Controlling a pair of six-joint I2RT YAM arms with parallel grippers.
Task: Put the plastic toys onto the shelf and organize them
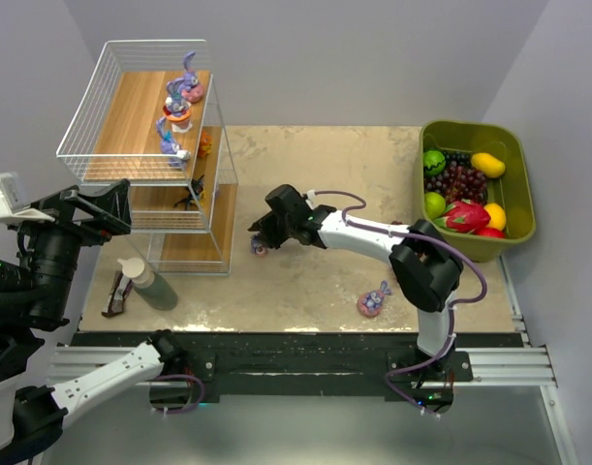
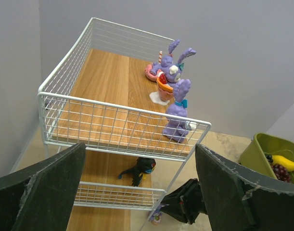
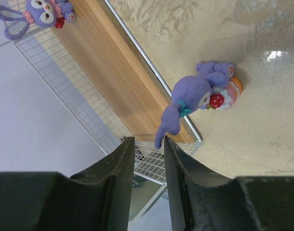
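The left gripper point(image 2: 139, 147) fills the bottom of its wrist view. Its two blunt black fingers point(image 2: 45, 187) have rough, chipped edges and are spread wide with nothing between them, looking down on the top tier of the shelf point(image 2: 108, 86). In the overhead view that arm is held high at the left edge.

The table point(image 1: 315, 281) is a mottled beige slab across the middle of the frame. The shelf stands at its upper left, with white wire-mesh walls around smooth light-brown boards, stepped in three tiers.

The right arm, white with black joints, stands up from the bottom right of centre, bends at the elbow and stretches left to mid-frame. The right gripper point(image 1: 262, 235) hangs low beside the shelf's bottom corner. In its wrist view the fingers leave only a narrow slit and clamp nothing.

A glossy olive-green bin point(image 1: 523, 208) at the right edge holds fruit. A green bottle point(image 1: 152, 286) with a cream cap lies at lower left.

Three top-tier toys point(image 2: 177, 115) line the right side of the upper board: two purple bunnies and an orange cup figure. A black insect toy point(image 2: 139, 171) is on the middle tier. A lying bunny point(image 3: 199, 94), matt purple on an orange-trimmed base, is on the table just under the right gripper, its ear tip pointing at the slit; whether they touch I cannot tell. A pink-base bunny point(image 1: 373, 300) stands apart at lower right.
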